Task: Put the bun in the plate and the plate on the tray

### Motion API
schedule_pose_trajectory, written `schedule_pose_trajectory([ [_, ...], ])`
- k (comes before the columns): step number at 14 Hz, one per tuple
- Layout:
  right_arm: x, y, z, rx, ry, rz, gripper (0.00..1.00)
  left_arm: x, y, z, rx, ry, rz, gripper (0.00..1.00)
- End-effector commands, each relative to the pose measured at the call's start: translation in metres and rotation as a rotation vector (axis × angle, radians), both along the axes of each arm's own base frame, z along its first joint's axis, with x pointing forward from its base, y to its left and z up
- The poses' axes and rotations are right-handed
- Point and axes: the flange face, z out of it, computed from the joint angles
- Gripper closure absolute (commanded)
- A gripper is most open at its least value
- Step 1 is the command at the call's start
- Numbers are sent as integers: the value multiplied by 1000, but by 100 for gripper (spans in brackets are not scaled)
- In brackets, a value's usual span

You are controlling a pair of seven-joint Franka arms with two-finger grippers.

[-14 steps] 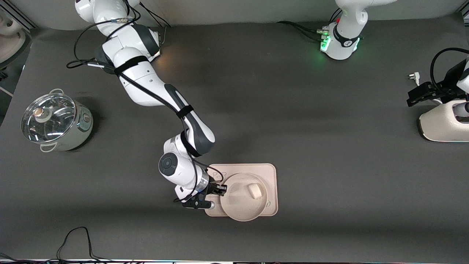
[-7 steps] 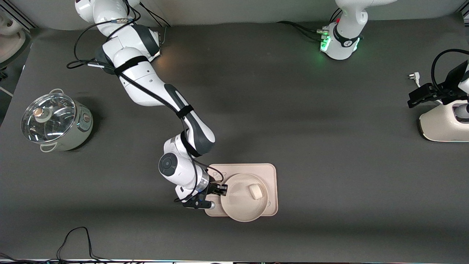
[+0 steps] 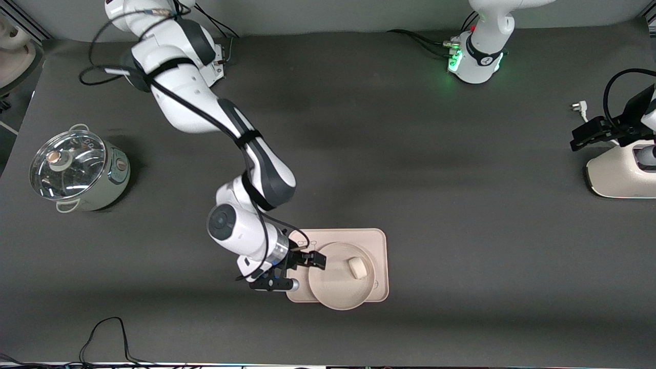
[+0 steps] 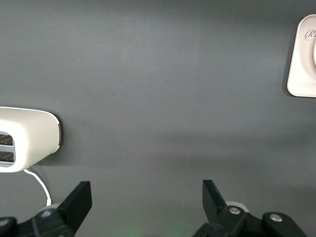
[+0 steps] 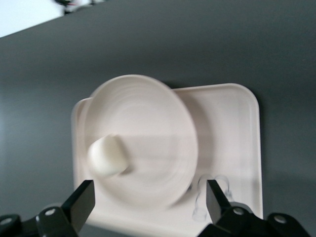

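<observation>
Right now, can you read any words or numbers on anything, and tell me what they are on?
"R...": the start of cursive lettering on the pale pinkish-cream rectangular tray, cut off by the picture's edge; the rest cannot be read.
No other words or numbers can be read anywhere.

1. The right gripper [image 3: 313, 260] hangs low on its long-reaching arm, jaws spread wide, gripping nothing.
2. The left gripper [image 4: 147, 203] waits, jaws wide, seemingly raised, at its own end.

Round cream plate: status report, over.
Right gripper open, over the pale pinkish rectangular tray beside the round cream plate. Plate on tray, small off-white bun in it. Left gripper open, waiting high beside the white toaster.
</observation>
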Motion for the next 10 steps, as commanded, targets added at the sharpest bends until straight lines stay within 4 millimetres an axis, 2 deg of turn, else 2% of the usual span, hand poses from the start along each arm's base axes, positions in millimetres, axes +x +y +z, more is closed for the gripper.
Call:
schedule_pose_trajectory([
  [1,-27,-18,85,-25,69,35,0,4,0,6,3,-15,2,0],
  [3,-50,-47,148,-68,123,69,0,4,-1,6,-1,-16,11,0],
  [5,-82,-100,205,-89,170,52,0,3,-4,6,2,-16,2,0],
  [8,-143,-181,275,-255,177,196,0,4,-1,9,-4,-22,3,0],
  [10,-168,-238,306,-377,173,265,0,5,-1,8,-4,-21,2,0],
])
